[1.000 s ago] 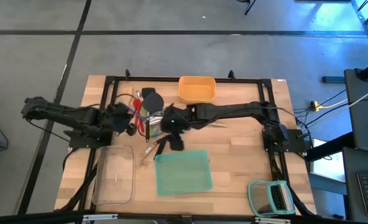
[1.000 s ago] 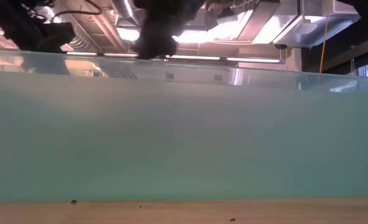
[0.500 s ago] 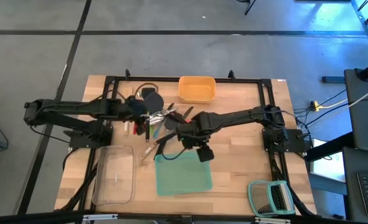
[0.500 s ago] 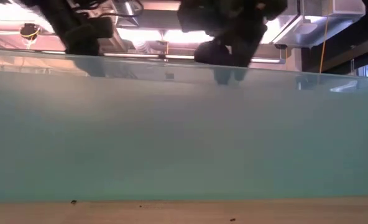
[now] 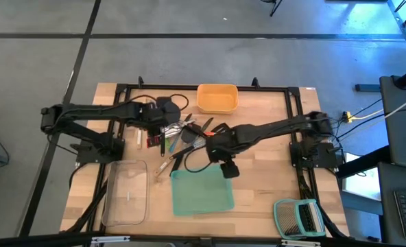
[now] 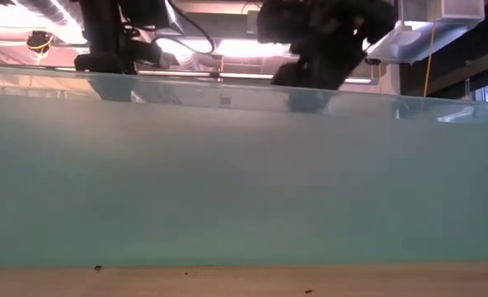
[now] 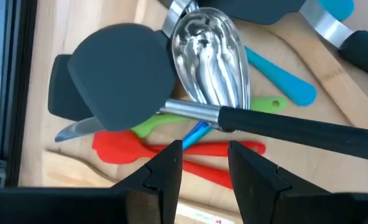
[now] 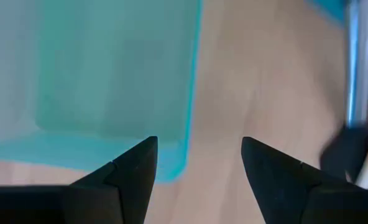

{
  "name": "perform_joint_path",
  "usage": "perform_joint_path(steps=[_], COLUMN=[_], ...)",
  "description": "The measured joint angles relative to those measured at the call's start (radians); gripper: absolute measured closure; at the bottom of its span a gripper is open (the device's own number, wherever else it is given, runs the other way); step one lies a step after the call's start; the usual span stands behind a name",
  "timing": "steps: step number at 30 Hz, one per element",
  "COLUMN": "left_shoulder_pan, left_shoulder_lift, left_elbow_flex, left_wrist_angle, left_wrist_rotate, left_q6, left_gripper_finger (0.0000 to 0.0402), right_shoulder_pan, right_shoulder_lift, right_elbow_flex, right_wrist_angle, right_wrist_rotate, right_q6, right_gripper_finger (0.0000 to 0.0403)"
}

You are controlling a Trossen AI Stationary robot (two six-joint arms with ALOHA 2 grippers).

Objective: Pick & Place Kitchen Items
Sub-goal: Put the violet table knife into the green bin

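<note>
Seen from above, a pale wooden table [image 5: 271, 185] with a black frame, bearing a teal rectangular tray [image 5: 201, 192] at the near middle, a clear plastic tray [image 5: 126, 193] to its left, a yellow tray [image 5: 217, 98] at the far edge and a green-framed grey slatted rack [image 5: 298, 217] at the near right corner, just above the picture's lower edge. At table height, almost everything blocked by the teal tray's wall [image 6: 244, 173]; only dark arm parts visible above its rim, gripper tips hidden. Between the yellow and teal trays, a jumbled pile of long-handled kitchen utensils [image 5: 179, 137], too overlapped from above to separate one by one. Reaching in from the left, the left gripper [image 7: 204, 168] over the pile's left part, fingers apart with a gap and nothing between them. In its wrist view: a dark grey rounded spatula [image 7: 122, 74] with a black handle lying over a polished steel scoop [image 7: 210, 65], beneath them a red spatula [image 7: 165, 152], a green-handled tool [image 7: 171, 121] and a blue-handled tool [image 7: 277, 78], most ends buried or cut off. From the right, the right gripper [image 8: 196, 168] above the far edge of the teal tray, fingers spread wide and empty; beside it a blurred metal handle, identity unclear.
</note>
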Motion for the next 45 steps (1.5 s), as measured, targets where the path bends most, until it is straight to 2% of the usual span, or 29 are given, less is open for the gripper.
perform_joint_path(steps=[3,6,12,19,28,45], left_shoulder_pan=[0.027,0.079,0.195,0.272,0.284,0.261], left_shoulder_lift=[-0.01,-0.014,0.003,0.018,0.019,0.019], left_elbow_flex=[0.001,0.001,0.001,-0.018,-0.168,-0.17], left_wrist_angle=[0.005,0.013,0.018,-0.012,0.064,0.131], left_wrist_rotate=[0.018,0.034,0.108,0.167,0.149,0.138], left_q6=[0.037,0.079,0.13,0.151,0.181,0.175], left_gripper_finger=[0.0277,0.0277,0.0277,0.0277,0.0277,0.0276], right_shoulder_pan=[0.0,0.008,0.023,0.041,0.064,0.063], right_shoulder_lift=[-0.11,-0.189,-0.23,-0.229,-0.229,-0.228], right_elbow_flex=[-0.133,-0.24,-0.336,-0.357,-0.358,-0.358], right_wrist_angle=[0.215,0.412,0.601,0.618,0.63,0.637], right_wrist_rotate=[-0.054,-0.063,-0.063,-0.063,-0.063,-0.06], right_q6=[0.0,0.01,0.019,0.023,0.019,-0.009], right_gripper_finger=[0.0169,0.0169,0.0169,0.0169,0.0169,0.0169])
